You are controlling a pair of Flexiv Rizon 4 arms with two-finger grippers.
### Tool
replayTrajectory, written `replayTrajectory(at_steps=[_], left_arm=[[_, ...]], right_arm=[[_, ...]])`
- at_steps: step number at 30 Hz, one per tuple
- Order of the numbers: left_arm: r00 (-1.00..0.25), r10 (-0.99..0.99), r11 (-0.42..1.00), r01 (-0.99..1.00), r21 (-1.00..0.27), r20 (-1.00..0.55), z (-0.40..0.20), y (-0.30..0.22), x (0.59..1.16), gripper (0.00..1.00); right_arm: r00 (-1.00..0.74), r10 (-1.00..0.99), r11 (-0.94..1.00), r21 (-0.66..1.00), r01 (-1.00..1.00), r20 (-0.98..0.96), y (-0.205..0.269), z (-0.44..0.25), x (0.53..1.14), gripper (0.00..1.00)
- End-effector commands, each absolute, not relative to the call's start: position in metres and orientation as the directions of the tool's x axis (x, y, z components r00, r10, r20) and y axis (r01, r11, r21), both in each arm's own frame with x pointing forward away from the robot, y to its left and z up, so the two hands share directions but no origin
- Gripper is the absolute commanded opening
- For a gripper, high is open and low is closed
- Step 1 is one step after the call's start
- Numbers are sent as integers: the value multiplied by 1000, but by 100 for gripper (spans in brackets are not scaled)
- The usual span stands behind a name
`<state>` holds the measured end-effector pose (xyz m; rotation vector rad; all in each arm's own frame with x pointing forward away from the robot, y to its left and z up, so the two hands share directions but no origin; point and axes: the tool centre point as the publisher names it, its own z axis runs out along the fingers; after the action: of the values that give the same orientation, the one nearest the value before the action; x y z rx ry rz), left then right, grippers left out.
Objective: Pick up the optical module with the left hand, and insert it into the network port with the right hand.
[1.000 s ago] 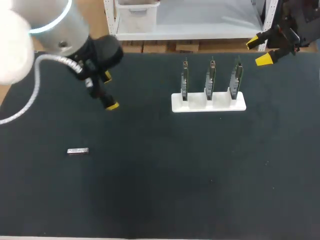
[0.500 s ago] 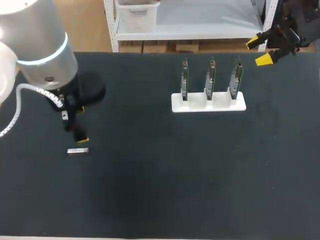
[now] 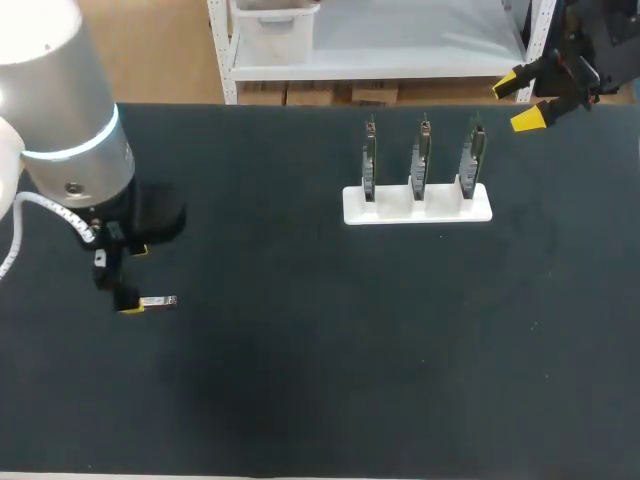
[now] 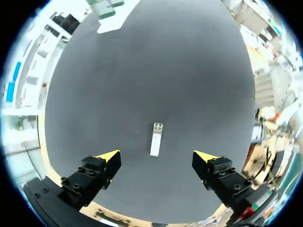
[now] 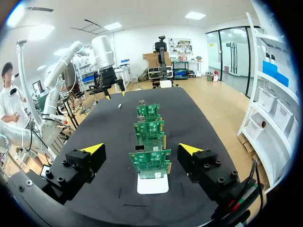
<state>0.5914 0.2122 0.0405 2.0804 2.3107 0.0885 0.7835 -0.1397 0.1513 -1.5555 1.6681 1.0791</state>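
Observation:
The optical module (image 3: 158,301), a small silver bar, lies flat on the dark mat near the left side. My left gripper (image 3: 133,279) hovers just left of it, open. In the left wrist view the module (image 4: 155,139) lies lengthwise just ahead of the open left gripper (image 4: 156,156), in line with the gap between the fingers and untouched. My right gripper (image 3: 517,102) hangs open at the far right corner with nothing in it. In its wrist view the right gripper (image 5: 141,149) looks along three upright green port boards (image 5: 150,163) in a row.
A white holder (image 3: 417,203) with the three green boards (image 3: 420,158) stands on the mat at the back right. The dark mat (image 3: 330,350) covers the table between module and holder. My left arm (image 5: 105,61) shows far beyond the boards.
My left arm has swung from the back left toward the front left and come down beside the module. The right arm and the module have not moved.

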Motion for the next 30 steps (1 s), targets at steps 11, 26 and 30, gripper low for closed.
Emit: replayTrajectory(at_steps=[11,26,30], left_arm=[[-66,998,66,998,-6,9,7,214,586,100],[-117,993,117,993,-17,5,-4,215,587,100],[-112,994,112,993,-24,5,-6,215,586,100]], right_arm=[[-124,-492,-18,153,-988,-862,-139,151,782,100],[-124,-492,-18,153,-988,-862,-139,151,782,100],[-124,-492,-18,153,-988,-862,-139,151,782,100]])
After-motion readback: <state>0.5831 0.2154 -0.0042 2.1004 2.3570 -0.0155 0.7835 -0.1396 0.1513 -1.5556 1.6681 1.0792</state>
